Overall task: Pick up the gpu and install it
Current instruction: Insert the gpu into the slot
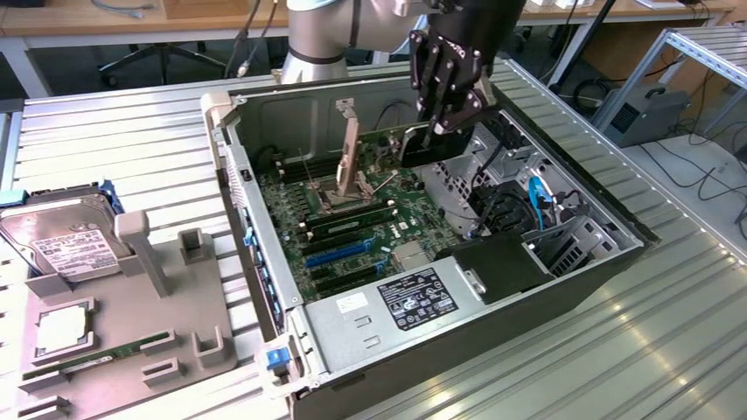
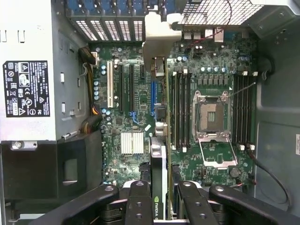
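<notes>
Claw (image 1: 450,118) clenched on gpu (image 1: 422,147), held edge-down over motherboard (image 1: 397,229) slots, upper centre of exterior view, not yet aligned for seating.

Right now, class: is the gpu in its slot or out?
Out: the pincer holds the gpu edge-on above the motherboard, not seated.

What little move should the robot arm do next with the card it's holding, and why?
Probably ease sideways a little, toward the case's rear panel. The gripper holds the gpu edge-down above the motherboard, not yet seated, and its bracket is still short of the rear panel.
</notes>
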Robot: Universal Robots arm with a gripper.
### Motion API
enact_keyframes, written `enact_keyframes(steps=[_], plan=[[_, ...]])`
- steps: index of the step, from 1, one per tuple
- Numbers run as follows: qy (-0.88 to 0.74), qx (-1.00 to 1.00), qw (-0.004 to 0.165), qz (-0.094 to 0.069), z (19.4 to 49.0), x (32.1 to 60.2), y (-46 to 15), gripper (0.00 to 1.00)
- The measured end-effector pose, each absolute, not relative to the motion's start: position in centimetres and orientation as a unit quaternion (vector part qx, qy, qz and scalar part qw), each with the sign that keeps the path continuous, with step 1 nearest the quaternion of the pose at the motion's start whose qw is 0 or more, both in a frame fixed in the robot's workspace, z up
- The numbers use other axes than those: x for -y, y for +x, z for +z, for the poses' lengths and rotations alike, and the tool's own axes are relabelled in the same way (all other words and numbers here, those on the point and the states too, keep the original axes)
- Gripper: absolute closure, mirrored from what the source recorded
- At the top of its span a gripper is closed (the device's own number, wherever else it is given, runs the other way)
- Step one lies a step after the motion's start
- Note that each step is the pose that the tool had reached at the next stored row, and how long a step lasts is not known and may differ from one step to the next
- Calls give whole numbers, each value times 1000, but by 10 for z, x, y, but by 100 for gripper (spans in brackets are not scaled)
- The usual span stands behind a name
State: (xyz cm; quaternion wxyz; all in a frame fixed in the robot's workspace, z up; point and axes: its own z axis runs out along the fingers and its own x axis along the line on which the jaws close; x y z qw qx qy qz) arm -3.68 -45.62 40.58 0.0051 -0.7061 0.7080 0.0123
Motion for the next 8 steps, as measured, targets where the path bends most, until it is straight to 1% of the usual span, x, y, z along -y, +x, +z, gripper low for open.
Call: enact_keyframes(steps=[8], plan=[[-706,-708,5,12,391,453,-55,73]])
